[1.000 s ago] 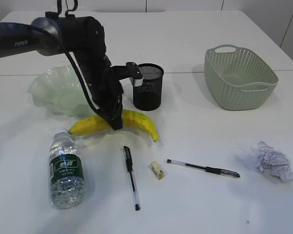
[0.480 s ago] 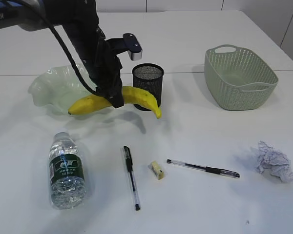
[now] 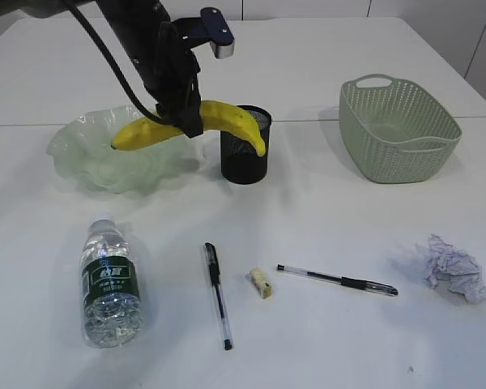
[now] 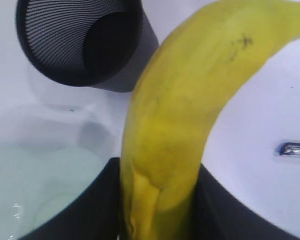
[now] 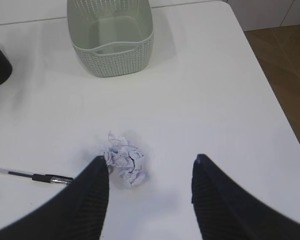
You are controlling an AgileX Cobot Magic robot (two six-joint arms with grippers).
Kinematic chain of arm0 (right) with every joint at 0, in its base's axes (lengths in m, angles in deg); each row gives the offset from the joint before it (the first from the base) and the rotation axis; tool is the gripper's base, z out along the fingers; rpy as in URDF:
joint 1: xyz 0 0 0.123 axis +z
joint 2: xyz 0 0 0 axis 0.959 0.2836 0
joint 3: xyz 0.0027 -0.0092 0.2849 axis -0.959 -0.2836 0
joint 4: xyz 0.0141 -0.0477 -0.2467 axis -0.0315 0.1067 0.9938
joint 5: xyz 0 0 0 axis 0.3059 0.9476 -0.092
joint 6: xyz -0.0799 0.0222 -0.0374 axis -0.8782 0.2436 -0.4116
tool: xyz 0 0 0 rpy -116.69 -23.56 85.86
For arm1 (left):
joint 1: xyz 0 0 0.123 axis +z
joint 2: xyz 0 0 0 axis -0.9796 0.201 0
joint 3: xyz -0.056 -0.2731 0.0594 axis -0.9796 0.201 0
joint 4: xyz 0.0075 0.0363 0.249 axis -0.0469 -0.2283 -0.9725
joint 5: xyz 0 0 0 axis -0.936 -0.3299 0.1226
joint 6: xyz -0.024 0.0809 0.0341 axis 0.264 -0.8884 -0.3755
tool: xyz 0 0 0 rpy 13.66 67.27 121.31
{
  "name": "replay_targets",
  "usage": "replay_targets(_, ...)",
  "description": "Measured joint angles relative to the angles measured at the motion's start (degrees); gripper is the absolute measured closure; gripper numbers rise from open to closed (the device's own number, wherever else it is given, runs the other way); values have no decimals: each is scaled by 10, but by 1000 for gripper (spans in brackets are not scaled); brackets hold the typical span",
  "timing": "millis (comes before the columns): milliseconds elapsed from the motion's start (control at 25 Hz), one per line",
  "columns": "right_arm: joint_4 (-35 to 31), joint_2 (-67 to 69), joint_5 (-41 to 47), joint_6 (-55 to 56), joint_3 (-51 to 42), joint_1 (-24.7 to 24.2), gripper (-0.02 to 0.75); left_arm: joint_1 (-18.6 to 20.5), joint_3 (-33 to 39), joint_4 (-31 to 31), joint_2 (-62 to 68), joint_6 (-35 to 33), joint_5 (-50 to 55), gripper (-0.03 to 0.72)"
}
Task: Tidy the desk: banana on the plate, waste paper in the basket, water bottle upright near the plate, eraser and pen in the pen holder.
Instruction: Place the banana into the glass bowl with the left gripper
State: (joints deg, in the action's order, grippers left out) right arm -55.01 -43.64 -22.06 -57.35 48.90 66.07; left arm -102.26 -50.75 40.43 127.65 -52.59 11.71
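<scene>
My left gripper is shut on the middle of the yellow banana, holding it in the air between the pale-green wavy plate and the black mesh pen holder. In the left wrist view the banana fills the gap between the jaws. The water bottle lies on its side at the front left. Two pens and the eraser lie on the desk. My right gripper hangs open above the desk, with the waste paper just by its left finger. The basket stands empty.
In the right wrist view the desk's right edge and the floor beyond it show. In the exterior view the right arm is out of frame. The banana's right end hangs in front of the pen holder.
The left gripper has lifted the banana off the desk and carried it up and back, level with the plate and pen holder. Everything else lies as before.
</scene>
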Motion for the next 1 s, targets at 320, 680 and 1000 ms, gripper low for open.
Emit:
replay_targets(320, 0, 0, -4, 0, 0, 0, 338, 0, -15, -106, 0, 36, -50, 437)
replay_targets(680, 1, 0, -18, 0, 0, 0, 338, 36, -15, -157, 0, 147, -127, 437)
replay_targets(1000, 0, 0, -37, 0, 0, 0, 338, 79, -15, -162, 0, 274, -192, 437)
